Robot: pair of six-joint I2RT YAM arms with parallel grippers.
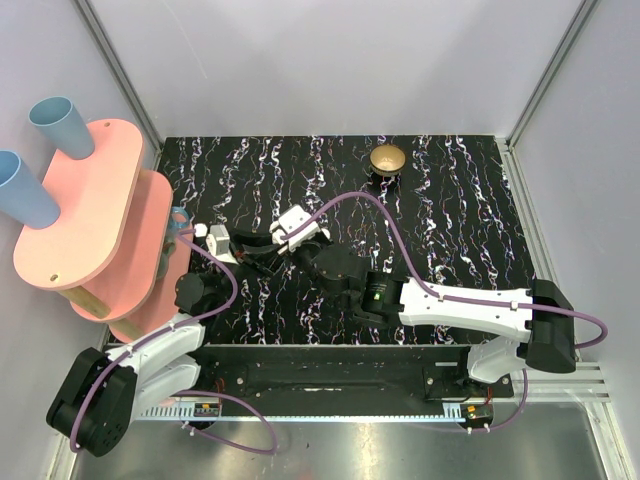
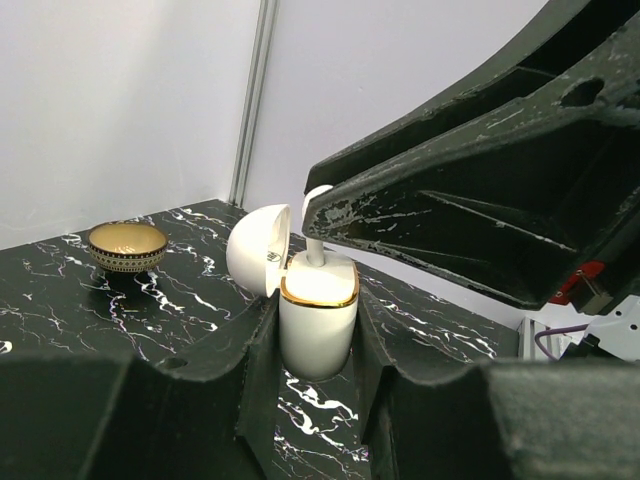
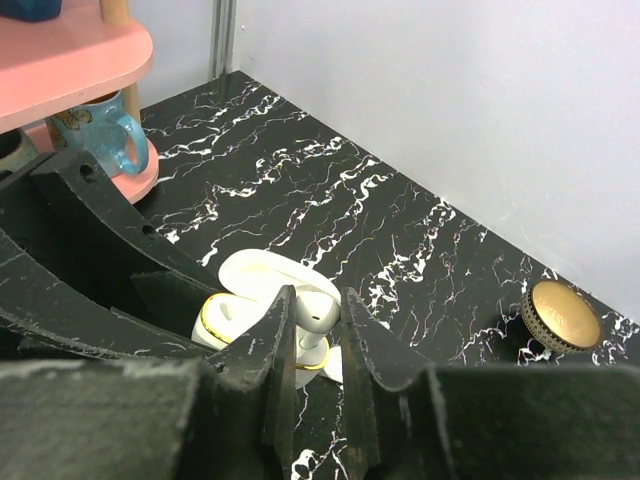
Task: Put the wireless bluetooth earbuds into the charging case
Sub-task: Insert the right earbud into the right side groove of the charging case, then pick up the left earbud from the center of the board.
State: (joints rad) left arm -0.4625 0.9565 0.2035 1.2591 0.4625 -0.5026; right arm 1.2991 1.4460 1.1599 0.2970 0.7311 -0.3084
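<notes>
The charging case [image 2: 316, 320], white with a gold rim, is held upright well above the black marble table with its lid [image 2: 255, 250] swung open to the left. My left gripper [image 2: 317, 330] is shut on the case body, one finger on each side. Directly over the case, my right gripper [image 3: 318, 295] is shut on one of the white earbuds [image 3: 318, 312]. Its stem [image 2: 315, 245] points down and reaches the case's open top [image 3: 225, 320]. From above, both grippers [image 1: 262, 250] meet at the table's left middle and hide the case.
A gold round dish [image 1: 387, 158] on a black base sits at the table's far edge. A pink three-tier shelf [image 1: 90, 215] with two blue cups [image 1: 62, 125] stands at the left, with a blue mug [image 3: 105, 140] on its lowest tier. Grey walls enclose the table.
</notes>
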